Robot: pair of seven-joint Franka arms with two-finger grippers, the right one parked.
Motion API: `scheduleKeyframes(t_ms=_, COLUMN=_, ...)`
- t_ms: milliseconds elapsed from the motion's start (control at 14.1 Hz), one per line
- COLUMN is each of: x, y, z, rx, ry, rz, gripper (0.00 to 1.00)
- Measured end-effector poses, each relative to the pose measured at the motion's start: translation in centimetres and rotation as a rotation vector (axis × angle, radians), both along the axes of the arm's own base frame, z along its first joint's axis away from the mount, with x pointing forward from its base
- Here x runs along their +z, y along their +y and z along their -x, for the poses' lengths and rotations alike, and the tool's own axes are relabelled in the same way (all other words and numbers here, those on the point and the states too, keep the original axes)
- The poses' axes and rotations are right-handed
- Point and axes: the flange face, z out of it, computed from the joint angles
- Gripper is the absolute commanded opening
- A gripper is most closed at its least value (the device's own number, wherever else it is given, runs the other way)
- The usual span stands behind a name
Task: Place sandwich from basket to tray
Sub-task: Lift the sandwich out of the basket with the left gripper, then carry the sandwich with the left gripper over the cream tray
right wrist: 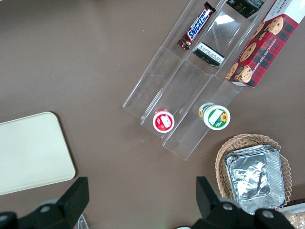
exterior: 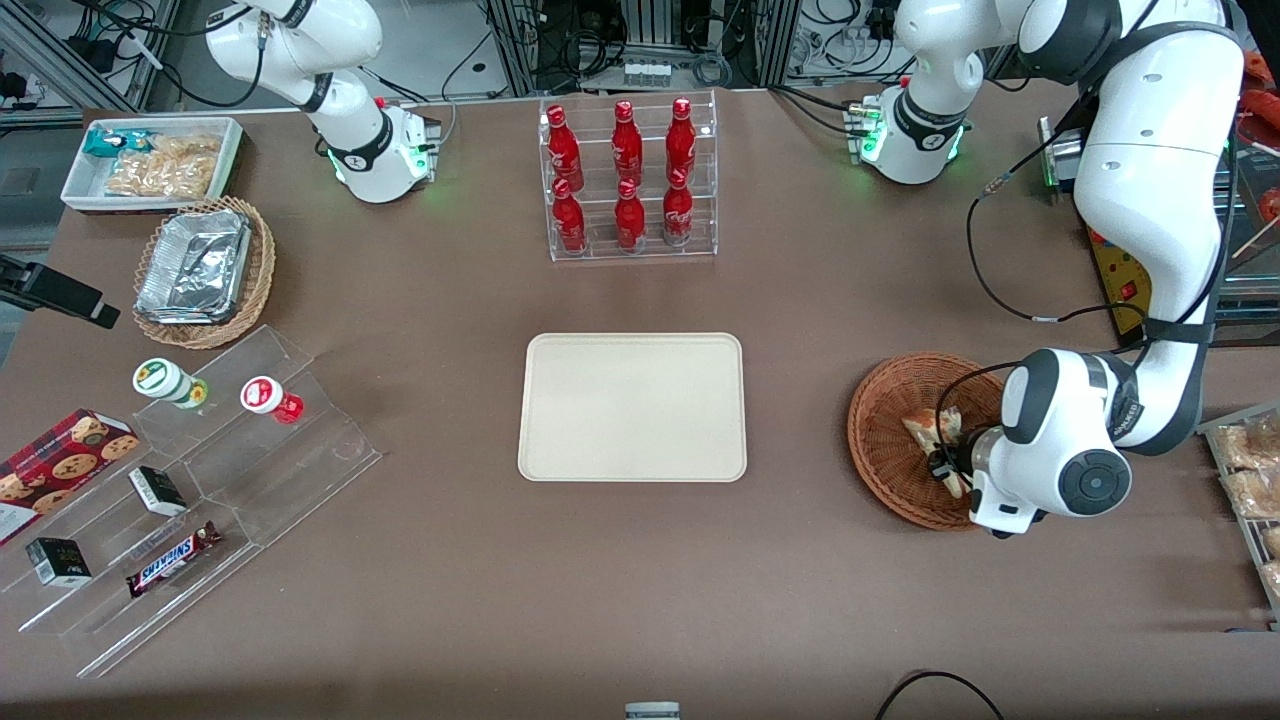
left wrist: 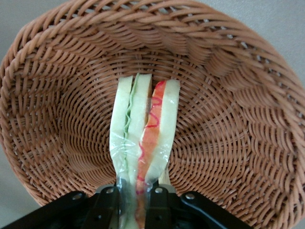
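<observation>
Clamped on the near end of the small triangular white-bread sandwich, the left arm's black two-finger gripper sits low inside the round reddish-brown wicker basket. Its fingers pinch the wrapped wedge, pink-orange and green filling stripes facing up. Bent sharply at the elbow, the white arm reaches down over the basket's rim. Toward the table's middle lies the flat cream-beige rectangular plastic tray, well apart.

Pale sandwich with green and orange stripes, black gripper on it, reddish-brown woven basket, cream tray.
</observation>
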Motion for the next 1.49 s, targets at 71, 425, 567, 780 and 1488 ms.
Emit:
scheduleKeyframes(t_ms=71, x=0.6, y=0.0, z=-0.4, rx=0.002, ry=-0.018, rz=0.003, gripper=0.14)
scheduleKeyframes(t_ms=425, x=8.3, y=-7.6, z=-2.1, rx=-0.101, ry=-0.164, rz=0.035, gripper=0.14)
scheduleKeyframes(t_ms=567, x=9.9, y=-14.4, z=-0.9, rx=-0.181, ry=-0.193, rz=0.044, gripper=0.14)
scheduleKeyframes(t_ms=780, x=10.3, y=-22.7, z=1.9, rx=-0.258, ry=-0.203, rz=0.05, gripper=0.14)
scheduleKeyframes(t_ms=1488, x=6.9, y=-43.8, z=12.1, rx=-0.401, ry=-0.204, rz=0.087, gripper=0.15)
